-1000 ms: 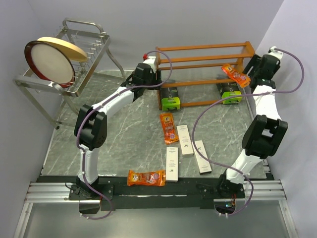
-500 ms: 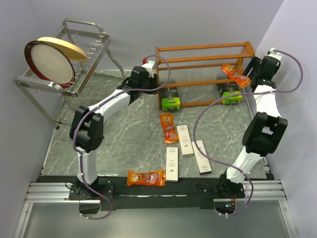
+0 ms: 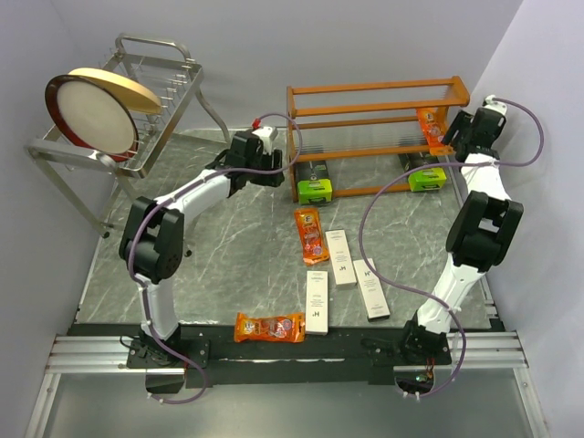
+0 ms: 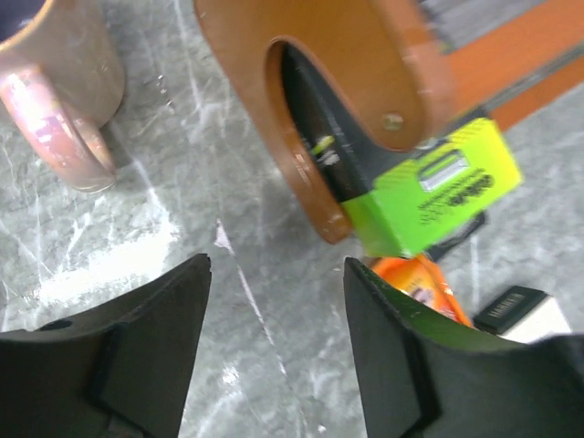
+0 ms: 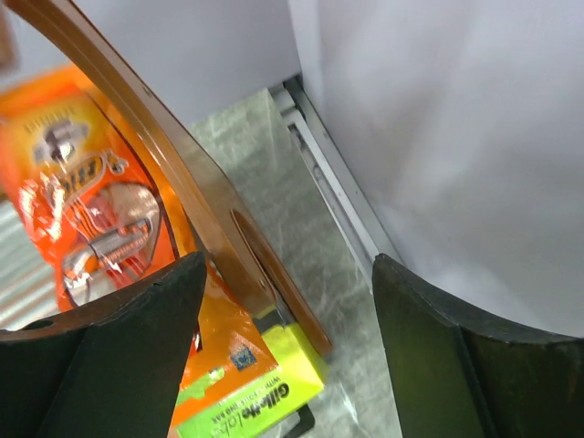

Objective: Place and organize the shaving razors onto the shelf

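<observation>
The orange-brown shelf (image 3: 374, 91) stands at the back of the table. Two lime-green razor packs (image 3: 314, 190) (image 3: 426, 179) sit on its bottom rail. An orange packet (image 3: 428, 125) stands in the shelf's right end. My right gripper (image 3: 447, 135) is beside it, open, and its jaws are to the right of the shelf's end board (image 5: 182, 173), with the packet (image 5: 91, 201) left of them. My left gripper (image 3: 278, 157) hangs open and empty by the shelf's left end (image 4: 319, 82) and a green pack (image 4: 429, 192). Two orange packets (image 3: 310, 234) (image 3: 270, 327) and three white boxes (image 3: 340, 257) lie on the table.
A mauve mug (image 4: 55, 82) stands left of the shelf's left end. A silver wire rack (image 3: 160, 109) with a round plate (image 3: 91, 114) stands at the back left. The side wall (image 5: 456, 137) is close on the right of the right gripper.
The right gripper moved down, and the orange packet in the shelf's right end, which lay tilted, now stands upright. The left gripper drew back left from the shelf's end.
</observation>
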`<action>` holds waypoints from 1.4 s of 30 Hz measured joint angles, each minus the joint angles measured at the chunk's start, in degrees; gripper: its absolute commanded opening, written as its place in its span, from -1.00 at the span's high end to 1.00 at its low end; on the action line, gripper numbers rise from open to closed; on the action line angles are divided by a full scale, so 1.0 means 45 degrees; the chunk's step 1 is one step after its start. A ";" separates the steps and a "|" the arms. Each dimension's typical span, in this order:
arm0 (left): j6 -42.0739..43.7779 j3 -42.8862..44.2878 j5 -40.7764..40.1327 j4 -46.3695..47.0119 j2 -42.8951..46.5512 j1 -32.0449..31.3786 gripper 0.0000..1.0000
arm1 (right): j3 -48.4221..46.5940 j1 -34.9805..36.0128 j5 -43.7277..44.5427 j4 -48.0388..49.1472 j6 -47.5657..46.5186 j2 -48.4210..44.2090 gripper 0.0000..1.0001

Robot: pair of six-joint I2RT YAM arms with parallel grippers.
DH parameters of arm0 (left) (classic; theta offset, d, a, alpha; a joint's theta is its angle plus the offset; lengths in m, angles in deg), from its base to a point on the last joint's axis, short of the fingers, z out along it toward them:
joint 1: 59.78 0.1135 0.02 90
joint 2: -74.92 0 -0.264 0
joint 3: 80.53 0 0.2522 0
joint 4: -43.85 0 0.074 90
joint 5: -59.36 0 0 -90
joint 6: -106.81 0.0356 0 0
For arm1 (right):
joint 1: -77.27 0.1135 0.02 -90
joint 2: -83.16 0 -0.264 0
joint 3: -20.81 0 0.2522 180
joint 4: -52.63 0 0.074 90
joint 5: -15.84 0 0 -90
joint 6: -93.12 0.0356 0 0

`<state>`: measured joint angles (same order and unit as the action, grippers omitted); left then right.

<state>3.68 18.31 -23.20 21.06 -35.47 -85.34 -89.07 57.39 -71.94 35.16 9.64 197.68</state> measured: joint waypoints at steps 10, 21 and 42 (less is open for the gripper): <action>-0.0316 0.0044 0.0291 0.0024 0.0680 -0.0117 -0.51 | -0.0505 0.0000 0.0010 0.0155 -0.0160 0.0019 -0.68; -0.1064 0.1209 0.0724 0.0267 0.0466 -0.0204 -0.64 | -0.1117 0.0000 0.0175 0.0325 -0.0699 0.0947 -0.71; -0.1617 0.2492 -0.0029 0.0355 -0.1462 -0.0593 -0.67 | -0.1064 -0.0136 -0.4255 0.0243 0.0743 0.1292 -0.61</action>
<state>-3.60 29.52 -23.33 22.65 -42.05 -88.01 -93.85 56.78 -91.08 36.26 12.98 203.49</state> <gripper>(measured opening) 0.827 0.808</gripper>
